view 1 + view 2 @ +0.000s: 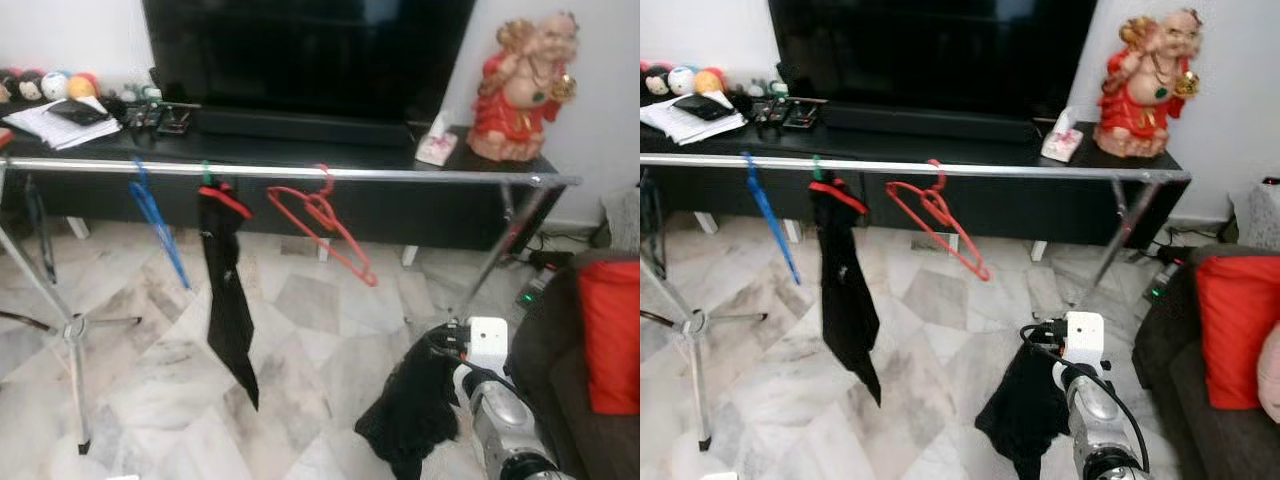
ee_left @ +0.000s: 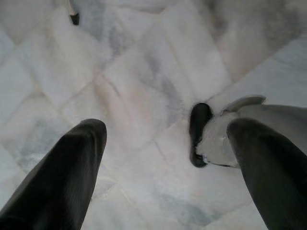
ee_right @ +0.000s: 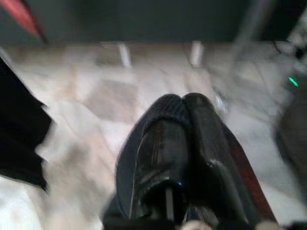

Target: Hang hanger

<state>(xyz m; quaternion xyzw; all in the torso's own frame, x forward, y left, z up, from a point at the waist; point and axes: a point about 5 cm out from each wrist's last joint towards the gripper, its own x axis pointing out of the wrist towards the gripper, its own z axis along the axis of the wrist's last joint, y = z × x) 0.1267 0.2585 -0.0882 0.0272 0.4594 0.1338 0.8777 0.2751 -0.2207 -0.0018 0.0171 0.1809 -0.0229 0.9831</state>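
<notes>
A silver rail (image 1: 400, 174) runs across in front of me. On it hang a blue hanger (image 1: 155, 215), a green hanger carrying a long black garment (image 1: 228, 300), and a bare red hanger (image 1: 325, 225), tilted. My right gripper (image 1: 443, 345) is low at the right, below the rail's right end, and a bunched black garment (image 1: 415, 405) hangs from it. In the right wrist view its fingers (image 3: 168, 124) are pressed shut, with a red strip of the garment beside them. My left gripper (image 2: 168, 127) hangs open over the marble floor.
Behind the rail is a black TV console (image 1: 300, 150) with a television (image 1: 300, 50) and a red figurine (image 1: 522, 90). The rack's tripod leg (image 1: 70, 330) stands at the left. A dark sofa with a red cushion (image 1: 612, 335) is at the right, cables and a lit power strip (image 1: 530, 295) near it.
</notes>
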